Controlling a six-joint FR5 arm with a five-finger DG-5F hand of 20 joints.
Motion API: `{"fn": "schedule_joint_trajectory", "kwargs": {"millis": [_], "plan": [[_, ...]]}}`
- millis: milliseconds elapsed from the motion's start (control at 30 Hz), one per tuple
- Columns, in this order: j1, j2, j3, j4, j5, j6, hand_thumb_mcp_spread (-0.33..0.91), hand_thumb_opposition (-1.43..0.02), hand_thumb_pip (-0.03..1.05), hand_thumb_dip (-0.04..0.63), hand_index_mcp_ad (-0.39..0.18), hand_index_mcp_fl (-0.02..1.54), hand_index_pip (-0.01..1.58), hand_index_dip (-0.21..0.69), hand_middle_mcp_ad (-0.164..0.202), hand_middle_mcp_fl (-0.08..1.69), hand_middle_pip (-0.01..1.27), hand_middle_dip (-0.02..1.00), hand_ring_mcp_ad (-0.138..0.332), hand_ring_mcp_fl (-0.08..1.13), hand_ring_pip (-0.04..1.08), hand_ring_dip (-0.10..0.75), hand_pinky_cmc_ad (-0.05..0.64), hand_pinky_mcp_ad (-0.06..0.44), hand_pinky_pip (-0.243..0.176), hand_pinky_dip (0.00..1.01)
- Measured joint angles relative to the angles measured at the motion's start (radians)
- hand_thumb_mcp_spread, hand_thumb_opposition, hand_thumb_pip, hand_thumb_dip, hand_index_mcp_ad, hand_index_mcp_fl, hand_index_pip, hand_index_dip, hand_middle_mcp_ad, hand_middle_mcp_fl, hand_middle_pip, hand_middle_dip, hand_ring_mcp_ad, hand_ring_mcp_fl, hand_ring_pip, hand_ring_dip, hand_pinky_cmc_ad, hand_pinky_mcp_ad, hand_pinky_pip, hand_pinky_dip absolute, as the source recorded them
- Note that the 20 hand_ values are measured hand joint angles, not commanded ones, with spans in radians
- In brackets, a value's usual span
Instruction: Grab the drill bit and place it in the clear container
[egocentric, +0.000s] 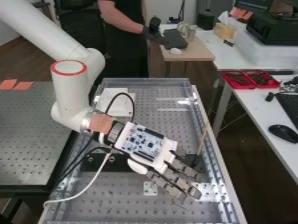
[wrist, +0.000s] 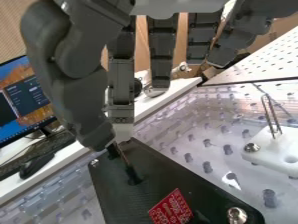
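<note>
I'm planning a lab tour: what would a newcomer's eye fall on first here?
Probably the red-ringed white arm at the high view's upper left, then the blue-and-white circuit board on the back of the hand over the perforated bench. In the wrist view, the red label pops against its black plate.

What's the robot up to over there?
The white arm has its dark grey hand right at the drill bit, which sticks up at a slant above the black plate on the bench. Whether the hand has hold of the bit is hard to tell from here. It's not placed in a container yet.
</note>
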Motion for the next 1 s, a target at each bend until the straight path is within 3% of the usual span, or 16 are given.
{"fn": "schedule_joint_trajectory", "kwargs": {"millis": [200,367,1000], "plan": [[0.001,-0.001,-0.001,0.014,0.006,0.003,0.48,-0.87,0.59,0.286,-0.138,0.63,1.13,0.087,0.066,0.29,0.13,0.17,0.164,0.03,0.1,-0.023,0.325,0.129,-0.075,0.18],[0.003,-0.006,0.004,0.012,0.006,0.011,0.55,-0.99,0.54,0.264,-0.138,0.67,1.19,0.11,0.068,0.29,0.13,0.17,0.164,0.05,0.1,-0.023,0.325,0.133,-0.075,0.18],[0.005,-0.013,0.013,0.007,0.005,0.017,0.64,-0.98,0.49,0.255,-0.136,0.76,1.12,0.138,0.065,0.35,0.13,0.17,0.162,0.08,0.1,-0.019,0.325,0.133,-0.075,0.18]]}}
